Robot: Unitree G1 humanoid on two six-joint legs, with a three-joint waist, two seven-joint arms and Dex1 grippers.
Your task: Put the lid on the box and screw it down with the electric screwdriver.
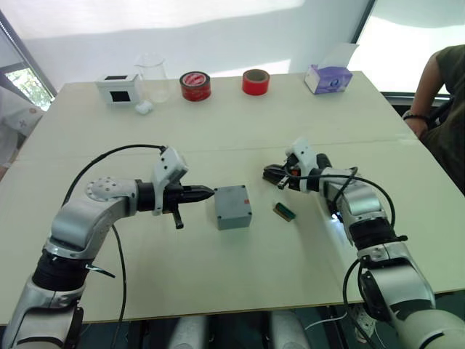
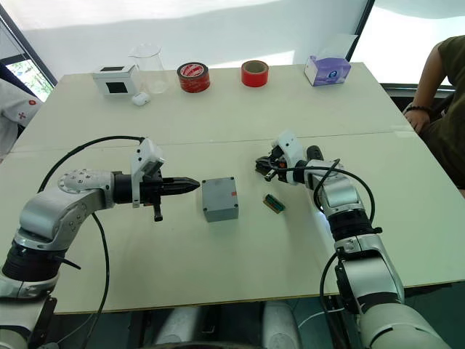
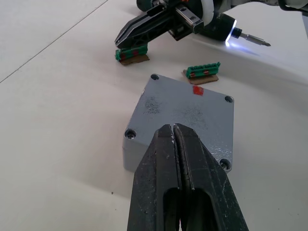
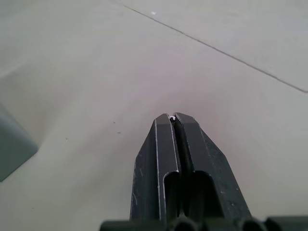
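The box (image 1: 233, 206) sits near the middle of the tabletop (image 1: 240, 123) with the lid (image 3: 185, 115) on top, red mark facing up. The left end effector (image 1: 205, 193), fingers pressed together and empty, points at its side, just apart. The right end effector (image 1: 270, 173) is closed too, near the electric screwdriver (image 3: 226, 30), whose tip glows beside a small green part (image 1: 284, 211)

Your grey box (image 1: 233, 206) sits mid-counter with the lid (image 3: 190, 109) already on it, flush, a screw in each corner and a small red mark near one edge. Your black electric screwdriver (image 3: 226, 32) lies on the counter beyond it, tip lit, bit pointing sideways.
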